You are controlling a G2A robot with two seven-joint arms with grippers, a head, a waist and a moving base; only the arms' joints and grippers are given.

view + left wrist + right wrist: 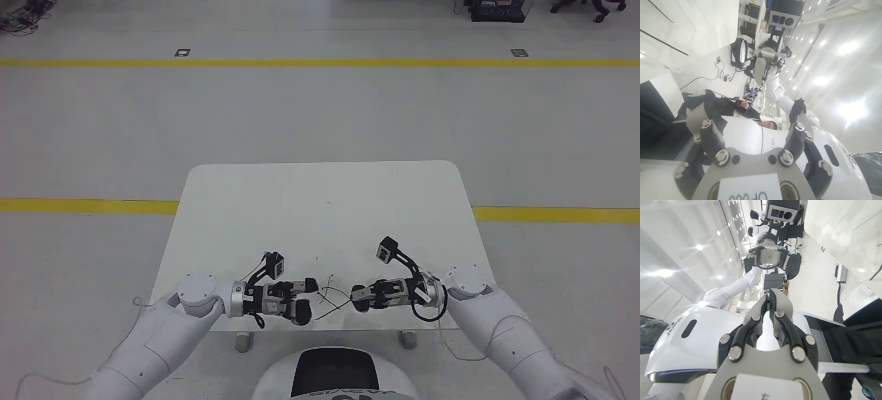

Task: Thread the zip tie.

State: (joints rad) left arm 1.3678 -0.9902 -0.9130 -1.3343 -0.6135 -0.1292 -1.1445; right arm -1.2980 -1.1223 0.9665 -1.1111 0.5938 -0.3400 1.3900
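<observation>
Table (pixel 320 210): left gripper (pixel 307 300) and right gripper (pixel 358 297) stand over its near edge, left and right of centre, facing each other. Zip tie (pixel 335 296) spans between them, off the right gripper's tips.

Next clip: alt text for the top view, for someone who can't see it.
The left pincer and the right pincer face each other over the near edge of a white table, with a thin dark zip tie between them. Grey floor with yellow lines lies beyond.
</observation>
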